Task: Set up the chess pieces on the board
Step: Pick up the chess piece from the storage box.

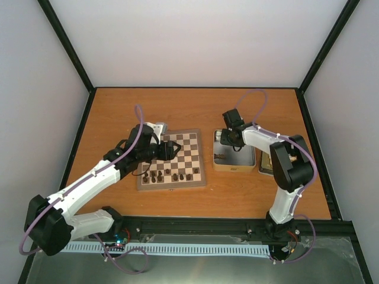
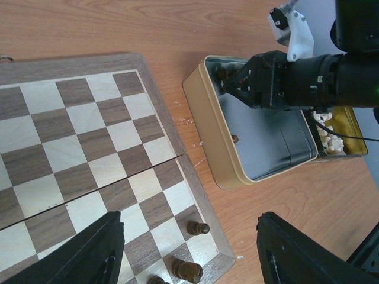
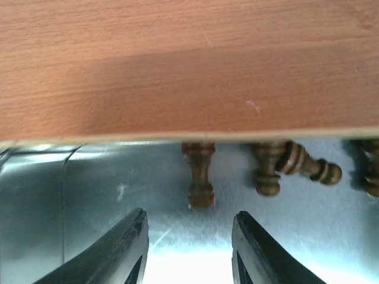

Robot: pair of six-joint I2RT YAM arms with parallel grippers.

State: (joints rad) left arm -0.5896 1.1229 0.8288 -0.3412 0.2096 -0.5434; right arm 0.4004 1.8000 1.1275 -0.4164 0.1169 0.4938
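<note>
Right gripper (image 3: 189,220) is hovering agape over a piece (image 3: 200,177) in the tin (image 3: 65,183). Likely light, rolly: pinch mid-stem. Left gripper (image 2: 189,223) is hanging apart, empty.

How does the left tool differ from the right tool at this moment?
The left tool hangs over a corner of the board; the right tool is down inside the gold tin. Near the left tool, dark pieces sit on squares; before the right tool, other pieces lie on the tin floor. Both tools are open and empty.
</note>
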